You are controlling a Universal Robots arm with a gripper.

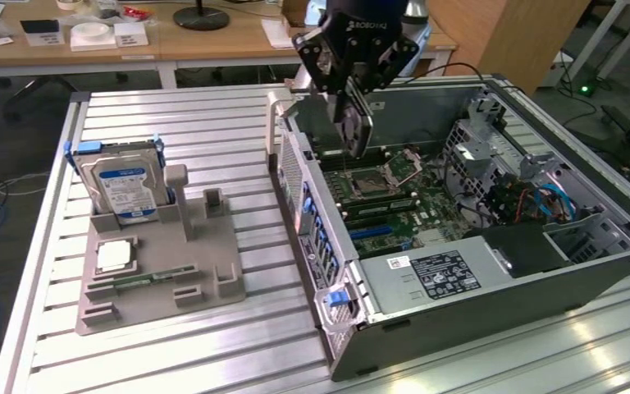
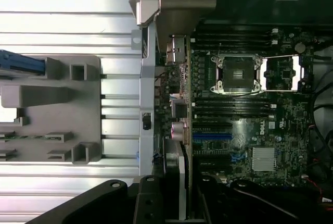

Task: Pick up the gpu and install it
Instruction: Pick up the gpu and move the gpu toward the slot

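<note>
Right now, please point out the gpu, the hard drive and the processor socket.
gpu (image 1: 354,125), exterior view, middle of the hanging card.
hard drive (image 1: 125,187), exterior view, its blue label.
processor socket (image 2: 237,73), wrist view, centre of the socket.

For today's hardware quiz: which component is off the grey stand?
The gpu, held by the gripper over the open case; the hard drive and chip sit on the stand.

The gripper (image 1: 350,111) is finished in black, and the gpu (image 1: 359,141) clamped in it is seen as dark with a silver edge. Below the gripper, a green motherboard (image 1: 403,215) with a blue slot (image 2: 213,136) is framed by a dark grey case (image 1: 512,308). Off to the gripper's side, the worktop (image 1: 184,123) is ribbed in silver, and a silver hard drive (image 1: 124,185) labelled in blue is carried on a grey fixture (image 1: 200,263).
</note>
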